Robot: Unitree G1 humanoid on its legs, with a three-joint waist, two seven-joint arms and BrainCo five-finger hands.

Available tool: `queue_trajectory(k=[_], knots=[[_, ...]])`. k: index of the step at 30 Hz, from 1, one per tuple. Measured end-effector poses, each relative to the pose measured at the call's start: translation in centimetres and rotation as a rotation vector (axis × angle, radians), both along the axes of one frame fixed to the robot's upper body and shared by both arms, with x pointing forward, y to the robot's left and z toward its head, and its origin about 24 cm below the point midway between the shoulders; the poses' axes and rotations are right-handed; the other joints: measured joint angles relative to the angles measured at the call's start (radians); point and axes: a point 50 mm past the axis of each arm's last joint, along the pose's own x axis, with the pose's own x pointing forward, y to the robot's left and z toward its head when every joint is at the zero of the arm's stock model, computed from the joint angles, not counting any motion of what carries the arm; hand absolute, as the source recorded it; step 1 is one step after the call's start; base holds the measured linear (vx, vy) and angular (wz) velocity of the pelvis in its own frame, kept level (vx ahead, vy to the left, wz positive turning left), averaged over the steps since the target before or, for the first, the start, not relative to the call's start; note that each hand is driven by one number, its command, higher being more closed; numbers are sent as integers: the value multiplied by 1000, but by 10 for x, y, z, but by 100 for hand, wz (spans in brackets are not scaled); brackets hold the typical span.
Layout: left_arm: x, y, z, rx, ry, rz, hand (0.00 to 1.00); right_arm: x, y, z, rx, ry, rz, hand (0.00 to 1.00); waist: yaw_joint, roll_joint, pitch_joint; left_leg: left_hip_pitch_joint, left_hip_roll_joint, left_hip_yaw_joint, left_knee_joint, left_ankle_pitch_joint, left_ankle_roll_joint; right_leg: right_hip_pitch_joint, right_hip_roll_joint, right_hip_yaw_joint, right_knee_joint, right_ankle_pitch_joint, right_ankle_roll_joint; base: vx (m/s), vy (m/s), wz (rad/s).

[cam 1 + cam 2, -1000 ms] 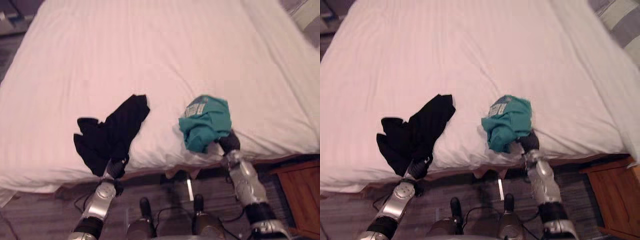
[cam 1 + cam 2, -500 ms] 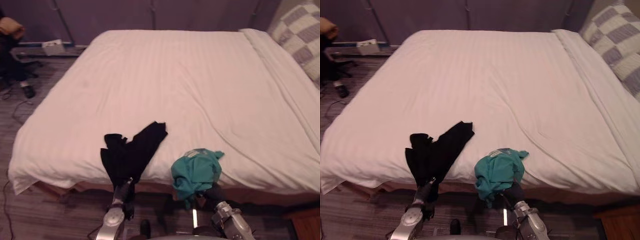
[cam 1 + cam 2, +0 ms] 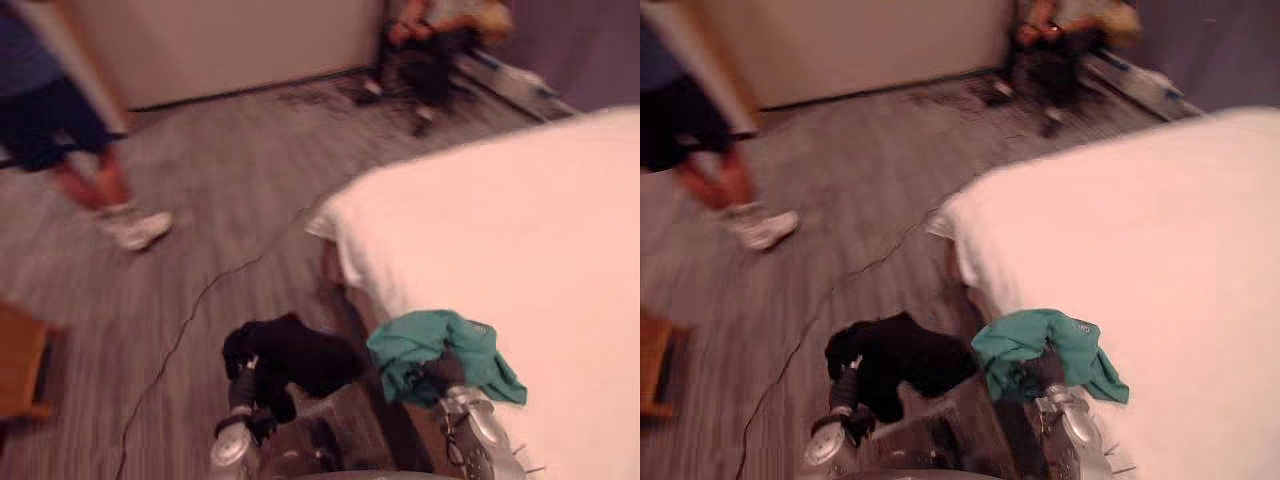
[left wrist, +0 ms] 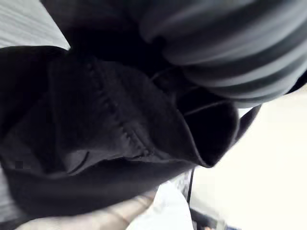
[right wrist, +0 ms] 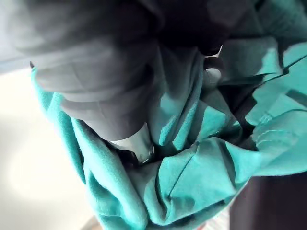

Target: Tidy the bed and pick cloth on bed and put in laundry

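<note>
**Cloth, sheet and floor finishes**

The black cloth (image 4: 96,120) is matt, soft fabric with a stitched hem (plain in the left wrist view). The teal cloth (image 5: 192,177) is matt, crumpled knit. The bed (image 3: 520,230) wears smooth pale sheeting; the floor (image 3: 220,200) looks like grey wood-grain planks.

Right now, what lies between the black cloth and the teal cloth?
Nothing: in both eye views the black cloth and the teal cloth hang side by side, edges about touching.
</note>
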Motion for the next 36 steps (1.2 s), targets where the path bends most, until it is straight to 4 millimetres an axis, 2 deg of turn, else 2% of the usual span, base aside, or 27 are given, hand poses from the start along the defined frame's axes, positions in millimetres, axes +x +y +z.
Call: queue_trajectory(k=[1,2,3,4,5,7,8,10,12,14,15,16,17,24,27,28,29,30,31,32,33,35,36], knots=[[-4,0,-2,2,16,-7,100,2,2,2,8,-12,-5,100,-11,-13,0,7,-17,2,-7,-30,-24,8,-10,-7,-1,-11,-22,-3,46,79],[-5,6,-3,18,26,-14,100,0,8,0,34,-6,-37,100,-15,-65,5,-15,-28,24,96,-98,-13,10,-60,-24,13,-34,-62,54,44,73],[-5,6,-2,19,24,-18,100,0,8,1,36,-7,-51,100,-6,-57,6,-34,2,4,202,-116,53,2,-69,-22,73,-56,-113,127,22,96],[-6,1,-5,2,43,-19,100,-3,6,1,33,-5,-75,100,-24,-41,20,-23,8,-91,239,-147,39,-31,-83,62,238,-9,-149,167,79,107],[-2,0,-4,-3,35,-35,100,-13,0,-6,21,39,-118,100,-46,-35,28,8,-2,-137,200,-138,32,-105,-80,207,366,22,-121,188,94,129],[-1,-1,-4,5,30,-73,100,-29,-3,-15,24,97,-165,100,-55,-25,38,54,-4,-222,144,-114,7,-193,-7,363,376,-17,-71,258,100,129],[-1,0,-4,15,33,-102,100,-36,-3,-18,24,117,-182,100,-67,-28,38,78,-4,-262,125,-104,16,-235,31,422,346,-22,-63,275,22,123],[0,1,-6,23,40,-129,100,-43,-4,-20,22,118,-207,100,-78,-30,40,109,-6,-313,100,-90,2,-271,75,508,218,-17,-46,210,-27,104],[0,1,-6,34,43,-154,100,-45,-4,-20,30,116,-228,100,-73,-45,32,146,-25,-345,79,-85,2,-276,86,538,80,43,-57,181,-57,81],[-2,2,-8,31,52,-151,100,-40,-1,-19,37,107,-231,100,-66,-63,21,170,-49,-355,64,-85,2,-274,85,559,-28,178,-75,189,-106,42],[-3,1,-10,17,63,-146,100,-37,-3,-19,29,101,-236,100,-69,-56,18,173,-50,-368,60,-85,0,-261,86,574,-55,234,-60,163,-109,19],[-4,-1,-11,3,65,-141,100,-35,-5,-19,23,99,-244,100,-66,-51,14,179,-41,-366,55,-85,-17,-253,97,572,-78,245,-70,88,-62,12],[-15,-13,-21,-44,122,-185,100,-46,-5,-36,10,197,-285,100,-71,-18,2,213,34,-314,-74,-27,-91,-178,211,602,-333,383,-119,58,-38,-3],[-14,-10,-21,-39,119,-173,100,-48,-5,-38,-3,208,-280,100,-69,-22,2,200,36,-317,-67,-32,-93,-189,215,607,-334,379,-116,0,0,-1],[-14,0,-22,-23,123,-132,100,-57,-6,-49,-37,269,-264,100,-66,-31,-3,138,52,-319,25,-90,-104,-211,226,607,-320,360,-129,5,-31,-2],[-15,4,-23,-16,128,-110,100,-59,-8,-51,-60,284,-249,100,-65,-23,3,96,74,-315,122,-146,-121,-226,236,606,-284,337,-140,28,-87,-15],[-15,7,-24,-13,133,-82,100,-59,-11,-51,-84,282,-226,100,-63,-4,14,52,111,-307,238,-212,-145,-259,257,605,-178,291,-147,45,-104,-21],[-16,10,-25,-5,137,-66,100,-59,-12,-51,-92,279,-213,100,-59,2,18,33,133,-304,301,-246,-168,-276,270,600,-106,250,-154,102,-148,-27],[-16,24,-24,23,132,-24,100,-58,-13,-50,-99,274,-200,100,-46,-8,27,-26,173,-287,489,-277,-214,-276,279,601,-30,153,-201,87,-178,-10],[-14,28,-24,27,129,3,100,-57,-17,-50,-116,271,-197,100,-42,2,48,-113,207,-304,681,-256,-232,-263,293,593,-9,109,-221,54,-188,-1],[-10,33,-21,37,113,20,100,-55,-19,-51,-134,280,-186,100,-40,-13,76,-183,216,-348,798,-248,-243,-235,289,599,-8,91,-235,12,-143,6],[-11,35,-21,45,109,23,100,-51,-22,-49,-150,272,-171,100,-26,-17,101,-222,200,-342,752,-256,-231,-199,273,595,-25,85,-238,95,-88,8],[-11,33,-21,39,103,20,100,-51,-26,-48,-164,265,-169,100,-23,-19,117,-231,184,-331,622,-246,-236,-168,260,583,-57,85,-238,151,-46,22]])
